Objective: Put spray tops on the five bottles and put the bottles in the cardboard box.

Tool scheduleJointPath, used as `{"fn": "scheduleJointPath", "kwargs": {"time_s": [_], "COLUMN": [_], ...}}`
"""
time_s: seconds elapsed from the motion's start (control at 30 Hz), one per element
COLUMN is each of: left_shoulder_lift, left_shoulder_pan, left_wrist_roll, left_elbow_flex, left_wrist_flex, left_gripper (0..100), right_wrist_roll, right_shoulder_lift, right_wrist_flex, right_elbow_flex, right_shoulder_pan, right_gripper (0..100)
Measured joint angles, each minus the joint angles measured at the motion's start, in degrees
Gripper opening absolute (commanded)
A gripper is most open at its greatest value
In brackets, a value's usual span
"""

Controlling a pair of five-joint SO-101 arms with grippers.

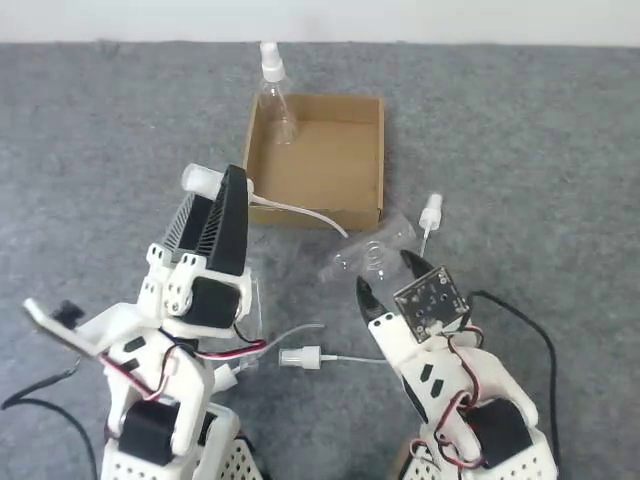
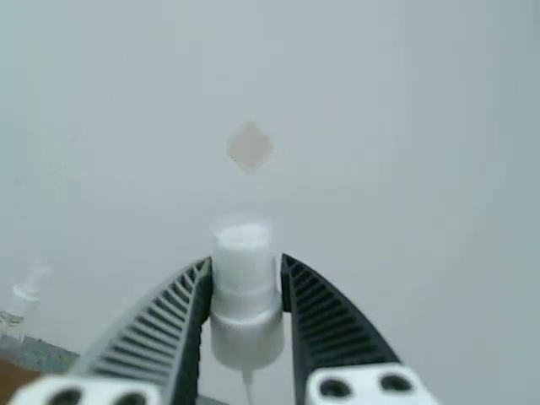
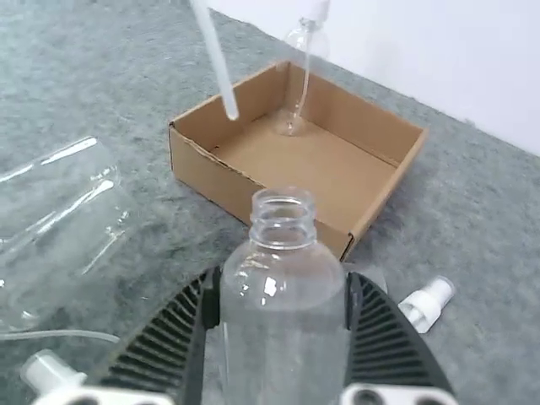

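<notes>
The left gripper [image 1: 222,180] hangs above the grey mat [image 1: 520,130] at about 9 o'clock of the cardboard box [image 1: 330,170]. Its ribbed fingers [image 2: 181,312] are pressed against both sides of a white spray top [image 2: 245,287], pinching it. The top's thin dip tube [image 1: 300,212] trails from it toward 4 o'clock, across the box's near wall.

The right gripper [image 1: 385,272] sits at about 5 o'clock of the box. Its fingers are clamped on the shoulders of an open bottle [image 3: 283,228], clear and without a top, whose bare threaded neck points away from the wrist.

Inside the box, a capped bottle [image 1: 275,100] stands in the 11 o'clock corner, touching the far wall, with a spray top already on it.

A second spray top [image 1: 430,215] lies on the mat at 4 o'clock of the box, just beside its near right corner and apart from the held bottle. A third spray top [image 1: 300,357] lies at 7 o'clock of the right gripper, between the two arms, its tube running toward 3 o'clock.

Another clear lying bottle [image 3: 59,202] rests on its side on the mat near the left arm, at about 7 o'clock of the box, also with no top.
</notes>
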Motion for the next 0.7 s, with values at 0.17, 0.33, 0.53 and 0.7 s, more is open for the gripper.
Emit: {"fn": "scheduleJointPath", "kwargs": {"time_s": [0.17,0.33,0.53,0.7], "left_shoulder_lift": [0.0,0.0,0.0,0.0], "left_shoulder_pan": [3.4,4.7,4.7,4.8], "left_wrist_roll": [0.0,0.0,0.0,0.0], "left_elbow_flex": [0.4,0.4,2.2,6.4], "left_wrist_flex": [0.0,0.0,0.0,-4.5], "left_gripper": [1,1,1,1], "right_wrist_roll": [2.5,2.9,3.0,3.0], "right_shoulder_lift": [0.0,0.0,0.0,0.0], "right_wrist_flex": [0.0,0.0,0.0,0.1], "right_elbow_flex": [0.0,0.0,0.0,0.0], "right_shoulder_pan": [-0.4,-0.4,-0.9,-2.5], "right_gripper": [10.7,10.7,10.7,10.7]}}
